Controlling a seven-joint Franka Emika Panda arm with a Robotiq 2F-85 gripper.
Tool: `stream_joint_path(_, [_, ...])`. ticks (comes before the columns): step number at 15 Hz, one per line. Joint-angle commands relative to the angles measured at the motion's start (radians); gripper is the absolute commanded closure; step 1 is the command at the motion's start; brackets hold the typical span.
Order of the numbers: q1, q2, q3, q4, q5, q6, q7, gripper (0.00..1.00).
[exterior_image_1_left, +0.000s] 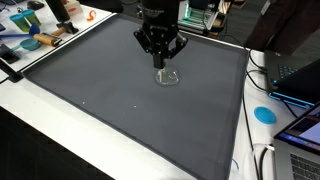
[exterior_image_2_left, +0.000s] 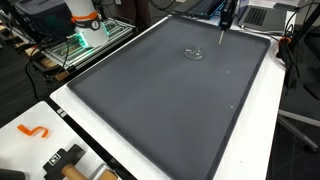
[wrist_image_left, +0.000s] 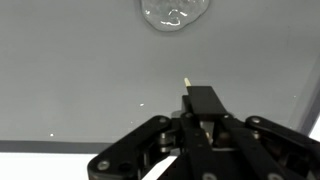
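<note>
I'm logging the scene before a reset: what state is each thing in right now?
end effector: shut, hanging above the mat, gripping the thin stick.
thin stick: held roughly upright, tip down; whether it touches the mat cannot be told.
clear piece: lying flat on the mat, free of the end effector.
gray mat: spread flat.

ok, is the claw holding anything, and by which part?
Looks like a thin stick, pinched near its end: a pale length hangs down past the shut claw. What it is cannot be told. The clear piece lies free.
</note>
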Motion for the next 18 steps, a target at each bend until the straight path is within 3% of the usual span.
stream_joint_path(1, [-0.074,-0.09,0.048,-0.157,0.142,0.11,-0.137,0.97])
stream_joint_path(8, [-0.176,-0.157,0.1,-0.272,0.425,0.137,-0.431,0.97])
stream_joint_path(18, [-0.238,-0.208,0.094,-0.369,0.682,0.111,-0.717,0.97])
